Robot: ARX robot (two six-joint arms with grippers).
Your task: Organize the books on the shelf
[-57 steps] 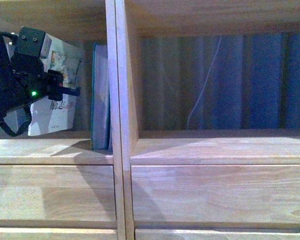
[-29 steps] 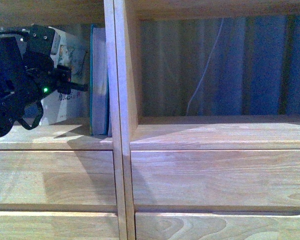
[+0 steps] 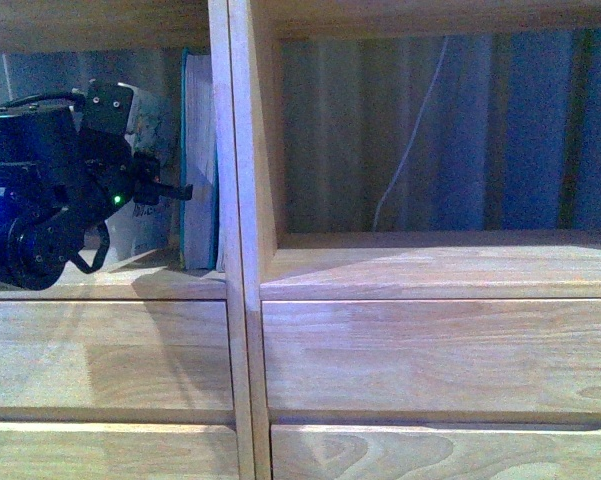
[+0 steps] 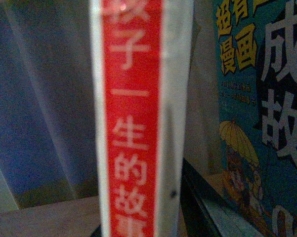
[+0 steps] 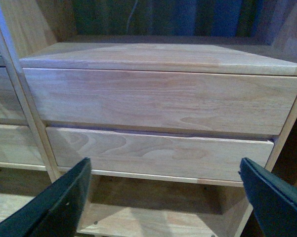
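Paperback, clamped in the left gripper's fingers, has shifted right and deeper into the shelf's left compartment over the last second. It now stands just beside the upright teal book, so insertion looks nearly done. The right gripper hangs with fingers apart before the drawers.

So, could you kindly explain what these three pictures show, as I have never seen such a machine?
It is a robot with two arms, each ending in a two-fingered hand. The front picture comes from a camera on its body, facing a light-wood shelf. There the black left hand holds a thin white paperback beside an upright teal book in the left compartment. The left wrist camera looks along that paperback's red-and-white spine. The right wrist camera shows the right hand open and empty before the drawer fronts.
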